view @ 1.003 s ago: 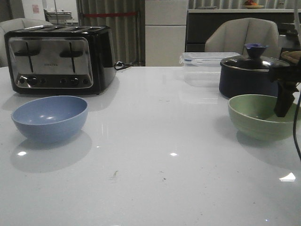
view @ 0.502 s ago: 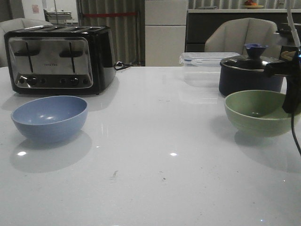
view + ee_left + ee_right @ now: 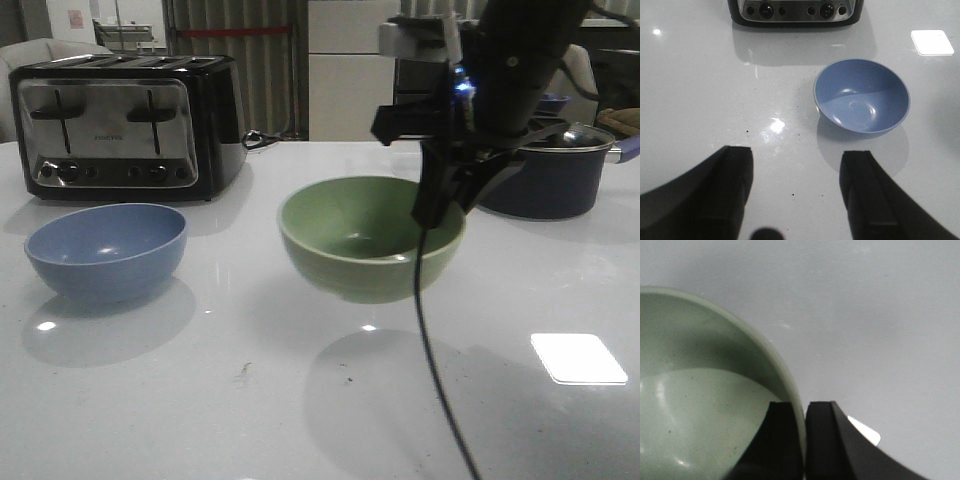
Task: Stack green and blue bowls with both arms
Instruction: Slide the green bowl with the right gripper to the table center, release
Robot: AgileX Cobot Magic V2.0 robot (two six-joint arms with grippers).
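The pale sage-green matte bowl is pinched by its rim in the right gripper and held above mid-counter, apparently for carrying toward the dusty-blue matte bowl near the left edge; the left gripper is spread wide.

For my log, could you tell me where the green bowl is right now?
In the front view the green bowl hangs mid-table, clamped at its rim by the right gripper, right of the blue bowl.
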